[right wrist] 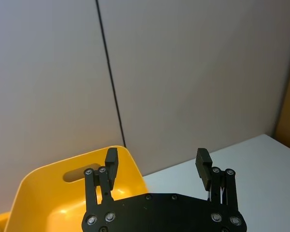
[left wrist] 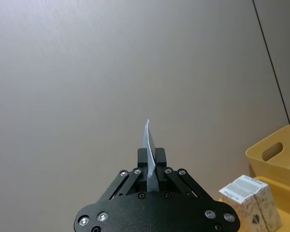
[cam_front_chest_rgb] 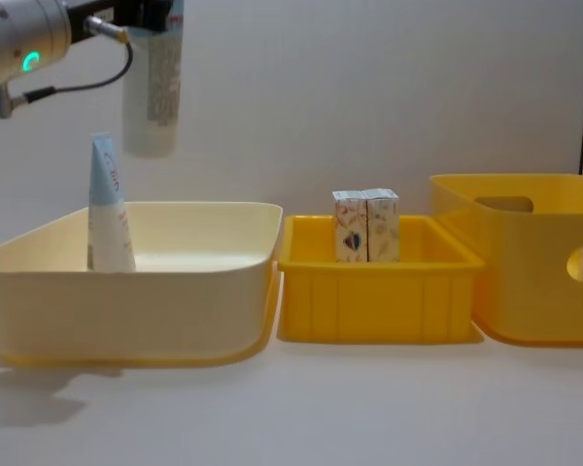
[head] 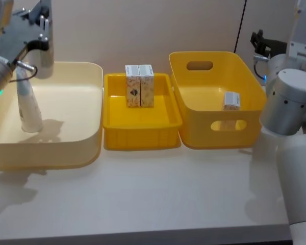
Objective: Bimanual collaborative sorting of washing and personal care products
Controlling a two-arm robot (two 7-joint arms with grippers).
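My left gripper point(left wrist: 149, 166) is raised above the cream bin point(head: 86, 135) and shut on the flat crimped end of a pale tube point(cam_front_chest_rgb: 154, 92), which hangs cap down. In the head view that gripper point(head: 40, 20) is at the top left with the held tube point(head: 45, 53) under it. A second blue-white tube point(cam_front_chest_rgb: 107, 209) stands upright in the cream bin. Two small printed boxes point(head: 139, 86) stand side by side in the middle yellow tray point(head: 141, 135). Another box point(head: 231, 100) lies in the deep yellow bin point(head: 194, 109). My right gripper point(right wrist: 157, 166) is open and holds nothing, raised to the right of that bin.
The three containers stand in a row across the back of the white table point(head: 153, 199). A plain wall rises close behind them. My right arm's grey body point(head: 290, 102) stands beside the deep bin's right side.
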